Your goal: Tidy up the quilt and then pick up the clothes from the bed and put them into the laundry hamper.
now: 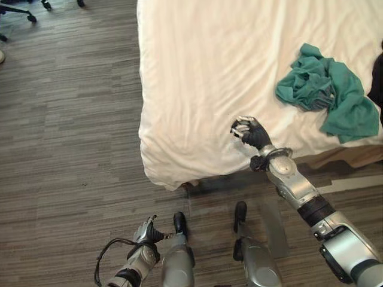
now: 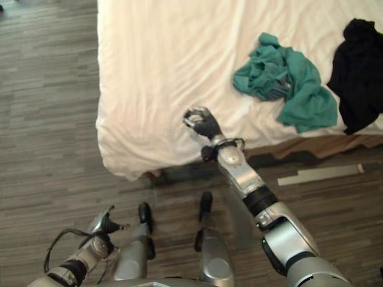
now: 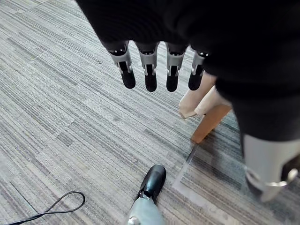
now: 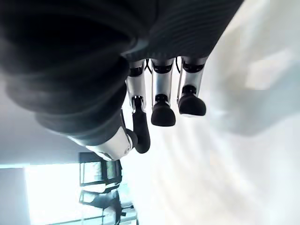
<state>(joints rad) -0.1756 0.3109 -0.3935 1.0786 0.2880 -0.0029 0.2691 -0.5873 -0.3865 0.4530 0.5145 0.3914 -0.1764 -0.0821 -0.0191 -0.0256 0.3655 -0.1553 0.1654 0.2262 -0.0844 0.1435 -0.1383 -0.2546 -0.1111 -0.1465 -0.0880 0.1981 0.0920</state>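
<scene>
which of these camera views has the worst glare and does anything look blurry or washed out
Right wrist view: worst glare, the white quilt blown out to near featureless white, the right hand dark against it and soft at close range. Left wrist view: even light, floor sharp, hand cover blurred. Both eye views: quilt bright but its wrinkles readable, the teal garment clear.

You see a grey striped plank floor [image 1: 72,119], a wooden bed leg [image 3: 208,123] standing on it, and an office chair base [image 1: 18,12] at the far left corner.
</scene>
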